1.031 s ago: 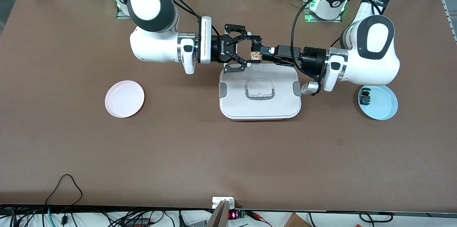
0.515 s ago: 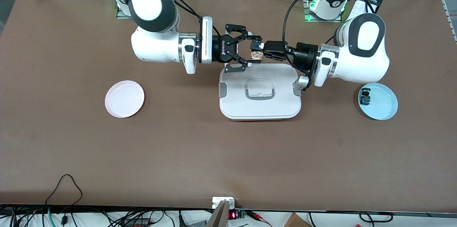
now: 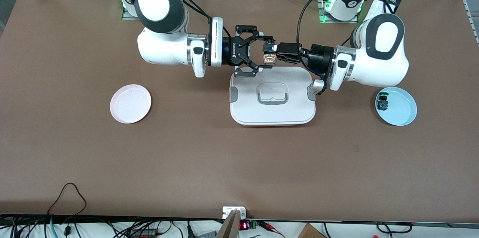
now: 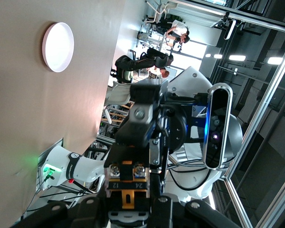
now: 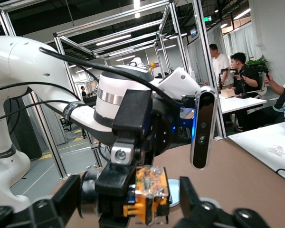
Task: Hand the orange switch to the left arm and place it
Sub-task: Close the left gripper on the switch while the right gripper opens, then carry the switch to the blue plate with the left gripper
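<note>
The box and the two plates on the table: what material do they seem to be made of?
The box looks like hard plastic: smooth matte white lid, moulded rounded corners, grey side clips, recessed handle. The pink plate and the light blue plate also look like plastic or melamine, with even colour and a soft sheen; glazed ceramic cannot be ruled out.

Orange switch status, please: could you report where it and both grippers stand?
Left gripper shut on orange switch. Right gripper open around it. Both above box edge, clear.
</note>
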